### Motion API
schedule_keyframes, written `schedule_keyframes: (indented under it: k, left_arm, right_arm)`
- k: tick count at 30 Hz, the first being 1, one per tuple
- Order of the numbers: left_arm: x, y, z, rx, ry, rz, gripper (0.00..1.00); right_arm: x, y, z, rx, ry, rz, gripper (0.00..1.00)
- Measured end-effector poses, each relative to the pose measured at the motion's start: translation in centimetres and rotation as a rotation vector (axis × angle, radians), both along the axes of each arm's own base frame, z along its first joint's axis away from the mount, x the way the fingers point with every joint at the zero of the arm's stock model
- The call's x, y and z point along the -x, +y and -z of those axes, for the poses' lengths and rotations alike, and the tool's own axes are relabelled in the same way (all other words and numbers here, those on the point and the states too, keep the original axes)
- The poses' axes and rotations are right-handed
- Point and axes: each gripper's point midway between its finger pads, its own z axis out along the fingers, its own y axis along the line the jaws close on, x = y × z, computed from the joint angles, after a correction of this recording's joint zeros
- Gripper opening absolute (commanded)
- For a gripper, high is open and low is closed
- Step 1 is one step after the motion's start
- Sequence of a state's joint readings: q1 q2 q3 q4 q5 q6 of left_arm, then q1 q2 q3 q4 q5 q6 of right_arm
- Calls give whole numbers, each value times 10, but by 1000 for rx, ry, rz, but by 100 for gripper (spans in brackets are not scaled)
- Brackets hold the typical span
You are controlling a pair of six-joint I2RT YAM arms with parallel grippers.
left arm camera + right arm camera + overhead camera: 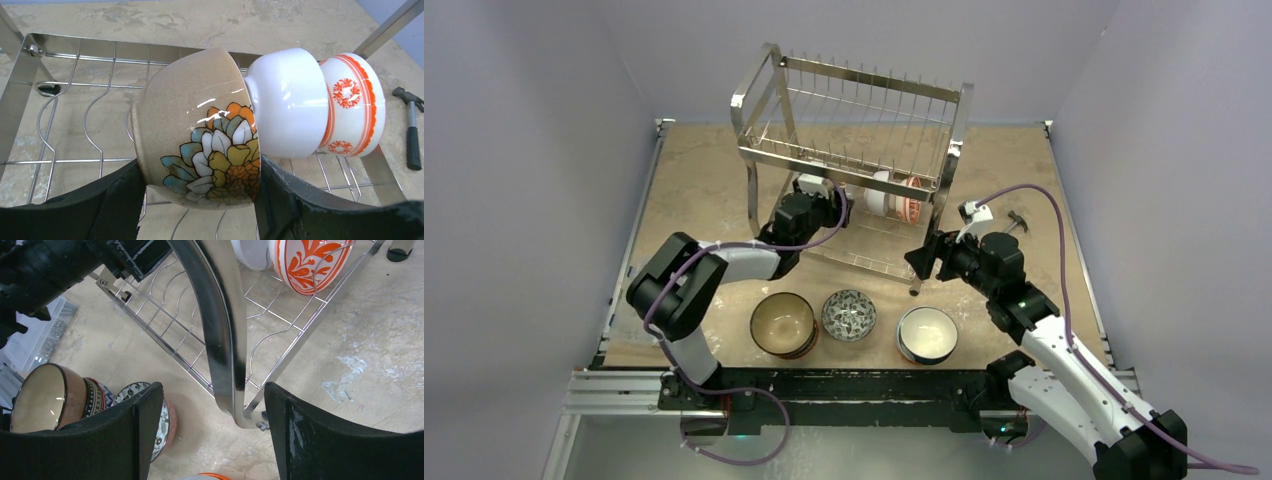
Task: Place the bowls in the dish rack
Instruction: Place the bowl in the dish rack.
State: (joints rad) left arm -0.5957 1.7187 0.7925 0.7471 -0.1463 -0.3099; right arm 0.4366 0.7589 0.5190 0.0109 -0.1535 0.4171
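My left gripper (200, 167) is shut on a tan bowl (190, 115) painted with a flower. The bowl is on its side over the lower tier of the chrome dish rack (844, 168). Its open mouth faces a white bowl (285, 105), which stands on edge beside an orange-patterned bowl (352, 105). From above, the left gripper (832, 200) is under the upper tier. My right gripper (214, 387) is open, its fingers either side of the rack's front right leg (225, 340) without touching it. Bowls, some of them stacked, sit in three places near the front edge: brown (782, 325), dark patterned (848, 314) and white with an orange rim (926, 334).
A small black hammer-like tool (1016, 218) lies on the table right of the rack. The rack's upper tier (864, 100) holds nothing. Purple cables loop over both arms. Grey walls enclose the table on three sides.
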Motion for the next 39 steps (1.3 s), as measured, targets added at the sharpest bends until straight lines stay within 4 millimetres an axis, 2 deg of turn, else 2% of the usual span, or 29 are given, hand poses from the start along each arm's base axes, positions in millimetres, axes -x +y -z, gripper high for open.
schedule_keyframes:
  k: [4,15,29,31,33,34,37,39]
  left_arm:
    - [-11,-4,9,-31,0,0,0]
    - [-40,-4,12,-110,-48,-37,0]
    - [-35,-18,16,-120,-50,52,0]
    - [-35,-17,16,-120,-51,54,8]
    - [-35,-17,16,-118,-55,53,23]
    - [-35,-17,16,-117,-56,51,31]
    - [-34,-16,16,-115,-59,48,70]
    - [-35,-16,16,-114,-61,47,82]
  right_arm:
    - [0,0,0,0,-1,0,76]
    - [0,0,3,8,2,-3,76]
    - [0,0,3,11,2,-4,77]
    - [0,0,3,12,2,-4,77]
    - [0,0,3,12,2,-4,77]
    - [0,0,4,11,2,-4,77]
    - [0,0,3,11,2,-4,77]
    - [0,0,3,12,2,-4,77]
